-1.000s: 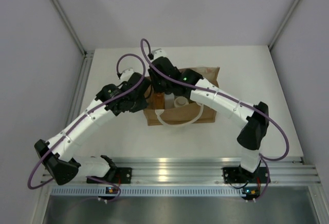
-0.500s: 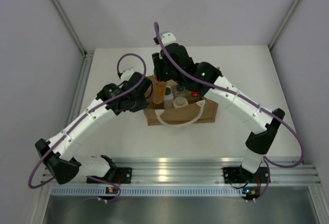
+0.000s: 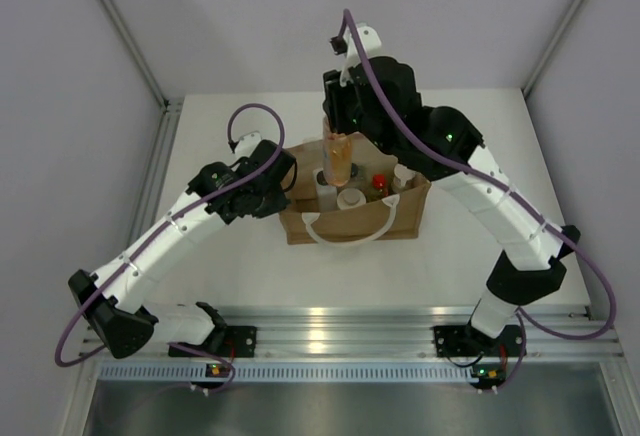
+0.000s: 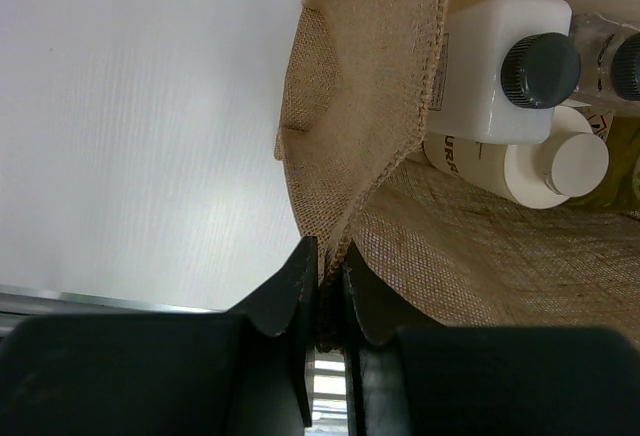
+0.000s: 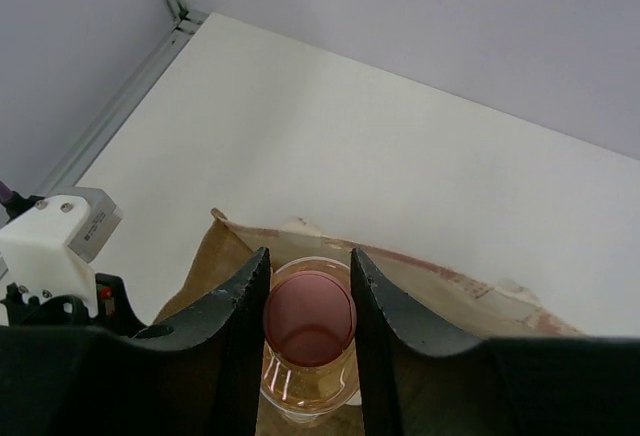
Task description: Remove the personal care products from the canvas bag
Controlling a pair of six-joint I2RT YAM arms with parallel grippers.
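Observation:
The tan canvas bag stands open mid-table, a white loop handle at its near side. My right gripper is shut on the orange bottle with the pink cap and holds it above the bag, just left of its middle; the bottle also shows in the top view. My left gripper is shut on the bag's left rim. Inside the bag are a white square bottle with a dark cap, a cream cylinder, and a red-capped bottle.
White table top bordered by grey walls. A metal rail runs along the near edge by the arm bases. Purple cables loop over both arms.
My right gripper has risen and moved to the right, lifting the orange bottle up out of the bag. My left gripper has stayed clamped on the bag's rim.

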